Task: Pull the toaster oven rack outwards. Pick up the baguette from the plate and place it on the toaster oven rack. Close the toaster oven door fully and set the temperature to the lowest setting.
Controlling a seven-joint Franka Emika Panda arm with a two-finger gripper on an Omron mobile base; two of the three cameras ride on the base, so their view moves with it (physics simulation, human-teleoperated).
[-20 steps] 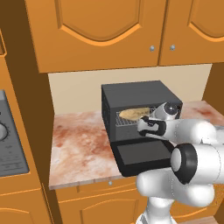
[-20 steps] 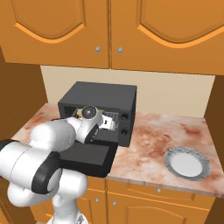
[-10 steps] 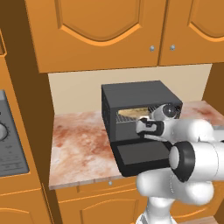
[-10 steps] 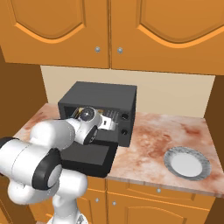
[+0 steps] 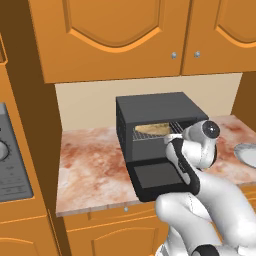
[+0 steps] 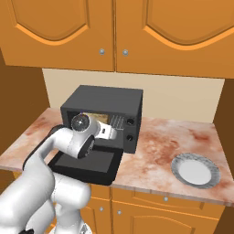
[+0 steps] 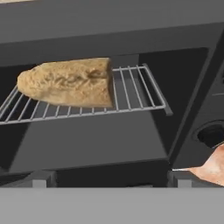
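The baguette (image 7: 70,83) is seen lying flat on the toaster oven rack (image 7: 131,94), toward the rack's 9 o'clock end in the hand view, with bare wire left at the 3 o'clock end. Compared with the pictures of a second and half a second earlier, the wrist has been drawn back from the mouth of the toaster oven (image 6: 107,98) and turned, and the loaf has been left behind on the rack; the placing step is therefore judged done, with the closing of the door and the temperature setting judged to remain. The gripper (image 6: 112,133) is seen just in front of the cavity and nothing is held by it; how far its jaws are parted cannot be told, since the finger tips are barely shown at the bottom of the hand view. The toaster oven door (image 5: 157,176) is lying folded down over the tabletop (image 5: 95,167) edge, fully open. The rack is inside the cavity, so it is judged that it may be cleared by the rising door. The emptied plate (image 6: 195,170) is resting at 4 o'clock of the oven, well apart. The control knobs (image 6: 130,129) are set at the oven's 3 o'clock side, unobstructed.
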